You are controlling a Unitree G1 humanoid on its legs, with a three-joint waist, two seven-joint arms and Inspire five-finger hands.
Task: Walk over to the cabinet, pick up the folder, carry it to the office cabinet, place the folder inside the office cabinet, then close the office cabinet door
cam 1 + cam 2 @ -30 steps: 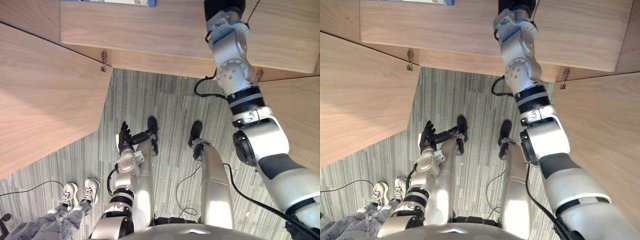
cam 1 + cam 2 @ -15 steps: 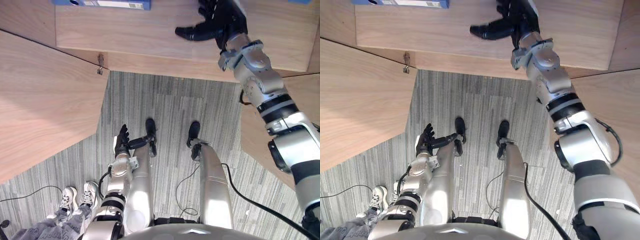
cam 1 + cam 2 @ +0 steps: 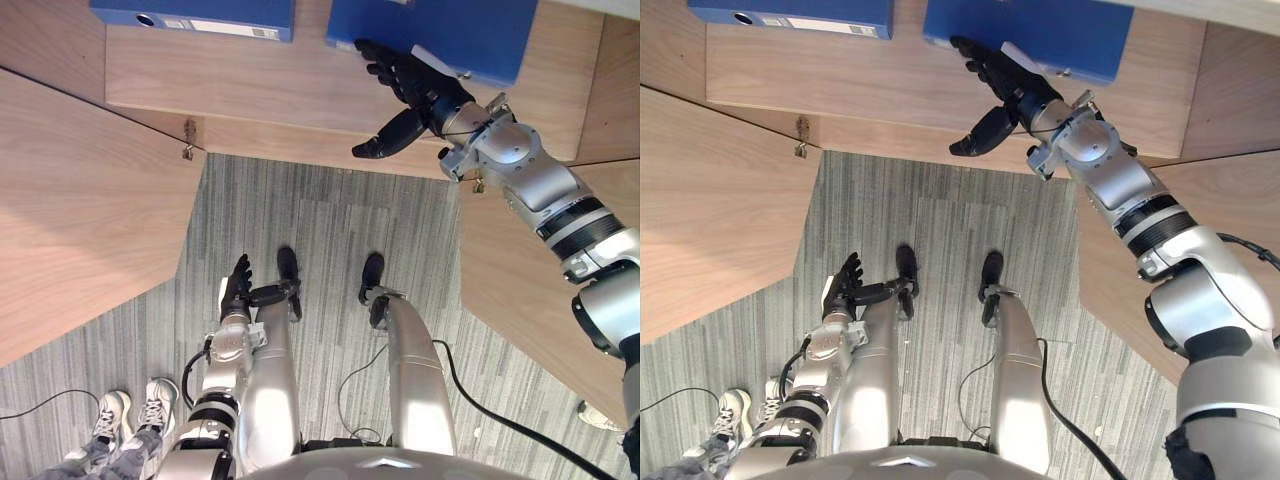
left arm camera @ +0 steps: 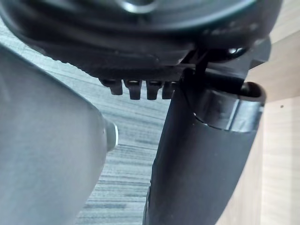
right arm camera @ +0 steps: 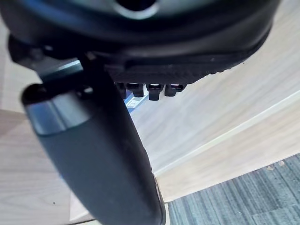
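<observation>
The right robot hand point(image 3: 428, 95) is spread wide, fingers straight and thumb held apart, and it holds nothing. Its fingertips lie at the near edge of a blue folder point(image 3: 455, 35); whether they touch it cannot be told. The left robot hand point(image 3: 238, 290) hangs low beside the body, fingers relaxed and empty.

The folder lies flat on the wooden shelf point(image 3: 250, 75) of an open cabinet. A second blue folder point(image 3: 190, 15) lies on the same shelf, well apart toward the robot's left. The left door point(image 3: 80, 220) and right door point(image 3: 530, 290) both stand swung out over the grey carpet point(image 3: 320, 200). A person's shoes point(image 3: 150, 410) stand on the carpet behind the robot's left side.

With the folder on the shelf and the hand open at its edge, the step could be either the pickup or the placing; these views alone do not settle it. If it is the pickup, the fingers must close around the folder's near edge. If it is the placing, the arm must clear the shelf, then push a door shut.
</observation>
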